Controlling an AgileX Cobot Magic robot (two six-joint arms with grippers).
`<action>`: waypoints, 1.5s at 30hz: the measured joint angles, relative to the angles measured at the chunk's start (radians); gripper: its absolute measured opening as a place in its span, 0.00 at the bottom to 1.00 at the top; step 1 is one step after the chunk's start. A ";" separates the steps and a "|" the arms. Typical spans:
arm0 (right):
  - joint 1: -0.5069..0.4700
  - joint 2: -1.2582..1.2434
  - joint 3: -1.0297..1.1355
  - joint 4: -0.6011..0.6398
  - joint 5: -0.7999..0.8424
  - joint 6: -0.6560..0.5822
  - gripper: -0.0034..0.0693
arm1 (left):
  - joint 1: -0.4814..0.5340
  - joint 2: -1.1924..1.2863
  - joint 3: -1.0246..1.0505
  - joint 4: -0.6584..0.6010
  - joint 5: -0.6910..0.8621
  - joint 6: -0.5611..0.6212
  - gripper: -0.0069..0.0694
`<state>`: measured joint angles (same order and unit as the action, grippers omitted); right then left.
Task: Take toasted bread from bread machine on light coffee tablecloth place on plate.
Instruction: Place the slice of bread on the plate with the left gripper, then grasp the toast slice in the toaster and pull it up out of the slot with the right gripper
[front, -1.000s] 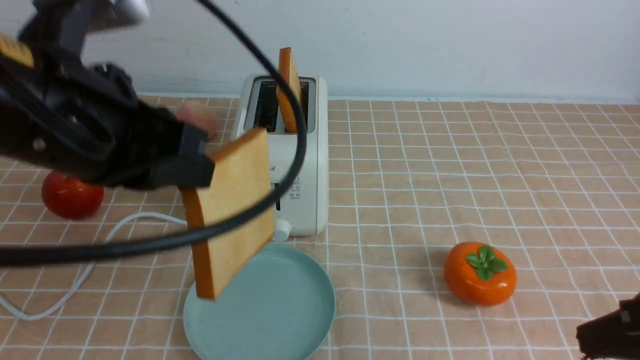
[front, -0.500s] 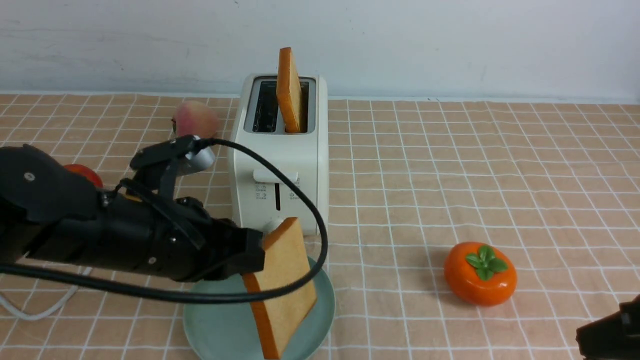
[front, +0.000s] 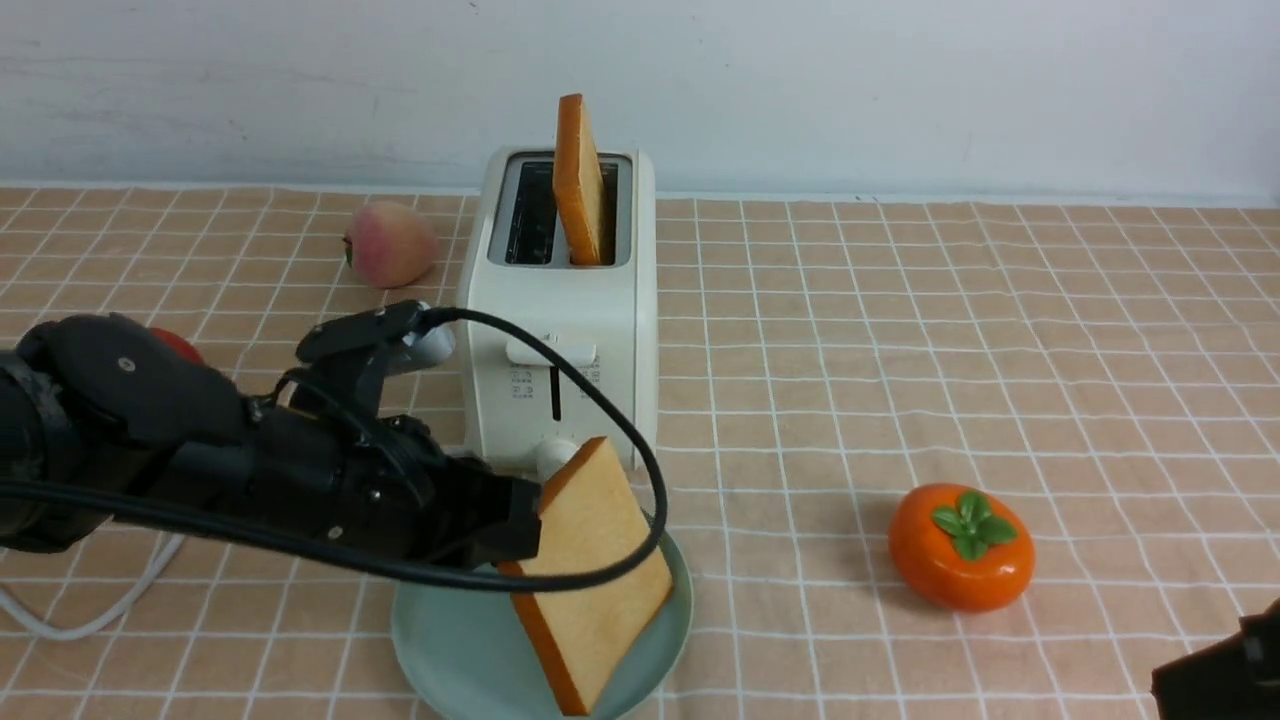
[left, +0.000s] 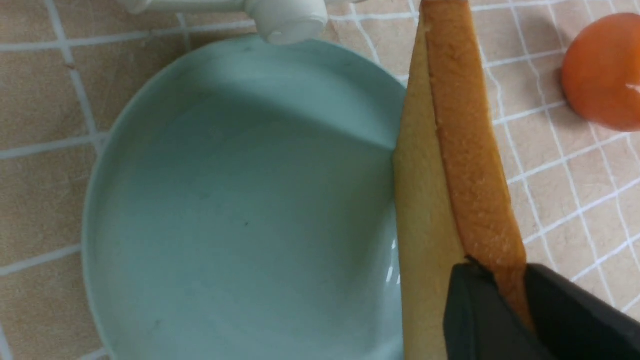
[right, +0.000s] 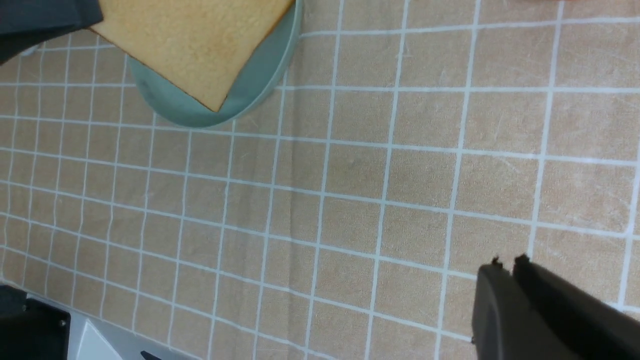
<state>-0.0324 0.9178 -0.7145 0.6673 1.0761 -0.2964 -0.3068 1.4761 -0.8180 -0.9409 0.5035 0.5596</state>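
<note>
The cream-white bread machine (front: 560, 310) stands on the light coffee tablecloth (front: 900, 330). One slice of toasted bread (front: 577, 180) stands up from its right slot. My left gripper (front: 525, 525) is shut on the other slice (front: 595, 575), which leans tilted over the mint-green plate (front: 440, 650), its lower corner at the plate's front part. In the left wrist view my left gripper (left: 510, 280) pinches the slice's crust edge (left: 465, 140) over the plate (left: 240, 200). My right gripper (right: 507, 262) is shut and empty above the cloth at the near right (front: 1215, 680).
An orange persimmon (front: 960, 545) lies right of the plate. A peach (front: 390, 243) lies left of the bread machine, and a red fruit (front: 178, 345) shows behind my left arm. The white power cord (front: 90, 610) trails at the near left.
My left gripper has lowered the slice from in front of the bread machine down onto the plate, then shifted it slightly right. The plate moved a little right. The right gripper stayed.
</note>
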 joint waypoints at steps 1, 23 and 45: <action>0.000 0.000 -0.003 0.005 0.000 0.000 0.10 | 0.000 0.000 0.000 0.024 0.000 0.000 0.28; 0.300 0.287 -0.649 0.043 -0.084 0.043 0.06 | 0.098 -0.504 -0.001 0.875 0.329 -0.817 0.07; 0.566 1.286 -1.617 -0.396 -0.223 0.414 0.78 | 0.098 -1.072 0.031 0.798 0.577 -0.855 0.07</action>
<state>0.5335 2.2035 -2.3314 0.2709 0.8534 0.1179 -0.2087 0.4040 -0.7869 -0.1427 1.0806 -0.2954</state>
